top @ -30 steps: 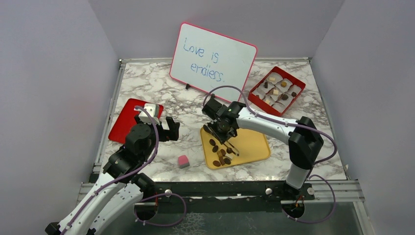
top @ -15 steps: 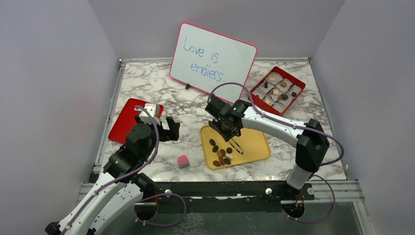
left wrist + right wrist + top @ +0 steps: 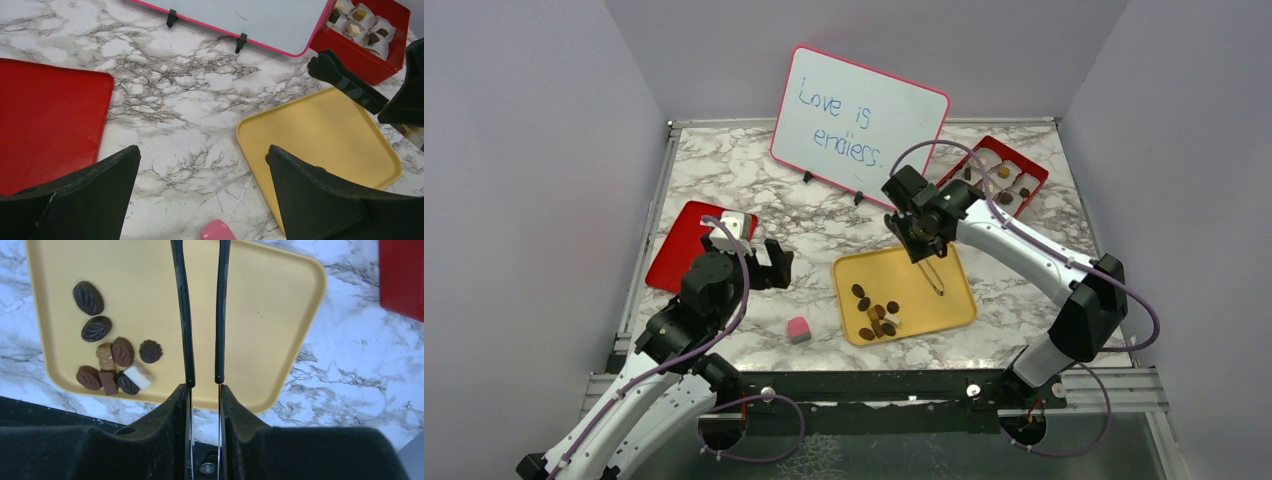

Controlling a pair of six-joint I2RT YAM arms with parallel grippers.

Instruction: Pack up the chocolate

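Note:
Several chocolates [image 3: 876, 312], dark brown ovals plus a tan and a white piece, lie in a pile at the near left of the yellow tray [image 3: 939, 305]; they also show in the right wrist view [image 3: 112, 357]. The red box [image 3: 1014, 178] with paper cups holds more pieces at the back right. My right gripper [image 3: 921, 232] is shut on thin black tongs [image 3: 185, 315] and hangs over the tray's far part, away from the pile. The tong tips are cut off in the wrist view. My left gripper [image 3: 764, 262] is open and empty above the marble, left of the tray.
A pink-and-white cube [image 3: 798, 330] sits on the marble left of the tray, partly visible at the bottom edge of my left gripper's view [image 3: 216, 230]. A red lid [image 3: 679, 245] lies at the left. A whiteboard [image 3: 861, 115] stands at the back. Purple walls enclose the table.
My right arm has swung back and to the right, carrying the tongs from over the chocolate pile toward the tray's far side and the red box. The left arm has not moved.

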